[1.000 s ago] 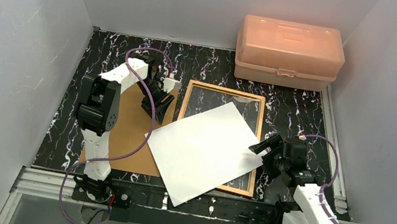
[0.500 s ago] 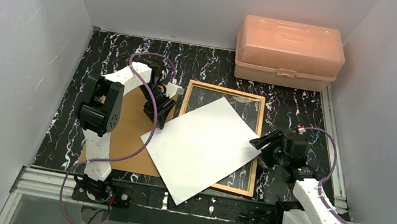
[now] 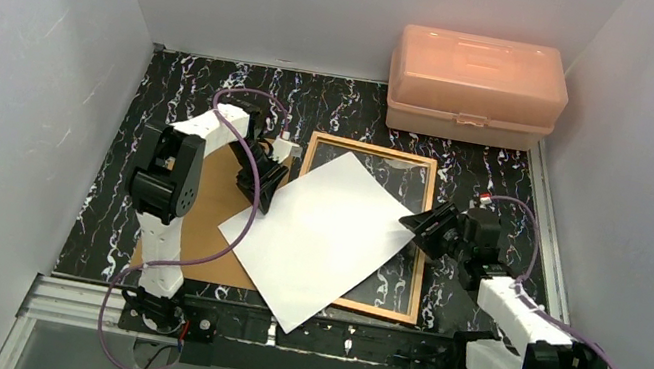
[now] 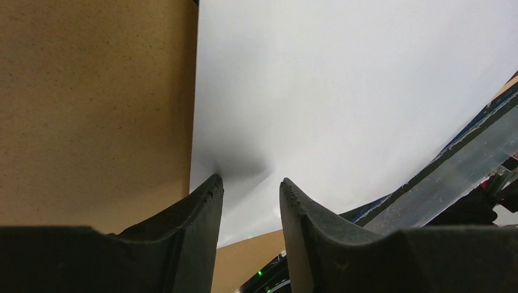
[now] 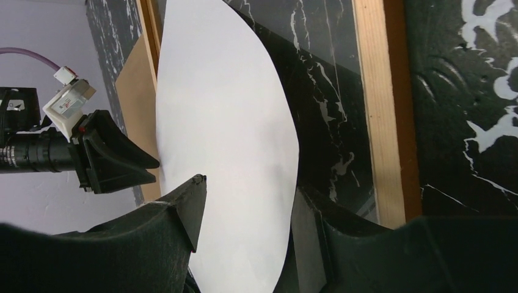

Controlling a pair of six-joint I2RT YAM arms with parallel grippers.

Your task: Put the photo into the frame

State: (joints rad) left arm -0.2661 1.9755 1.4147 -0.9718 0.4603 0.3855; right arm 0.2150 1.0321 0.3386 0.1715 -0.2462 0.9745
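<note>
The photo (image 3: 323, 240) lies white back up, skewed across the orange-brown frame (image 3: 373, 149) and the brown backing board (image 3: 206, 214). My left gripper (image 3: 264, 186) is at the photo's left corner. In the left wrist view it (image 4: 250, 183) is open, its tips resting on the white sheet (image 4: 342, 91) near its edge. My right gripper (image 3: 419, 226) is at the photo's right corner. In the right wrist view it (image 5: 247, 186) is open and straddles the bowed sheet (image 5: 226, 110) above the frame's rail (image 5: 372, 110). The printed side is hidden.
A pink plastic box (image 3: 475, 87) stands at the back right. A clear pane (image 3: 357, 164) lies inside the frame. The backing board (image 4: 91, 91) lies left of the frame. White walls enclose the black marbled table (image 3: 178, 87).
The photo has slid left and away, farther onto the backing board. My right gripper has moved left and away with its corner. The left gripper has barely moved.
</note>
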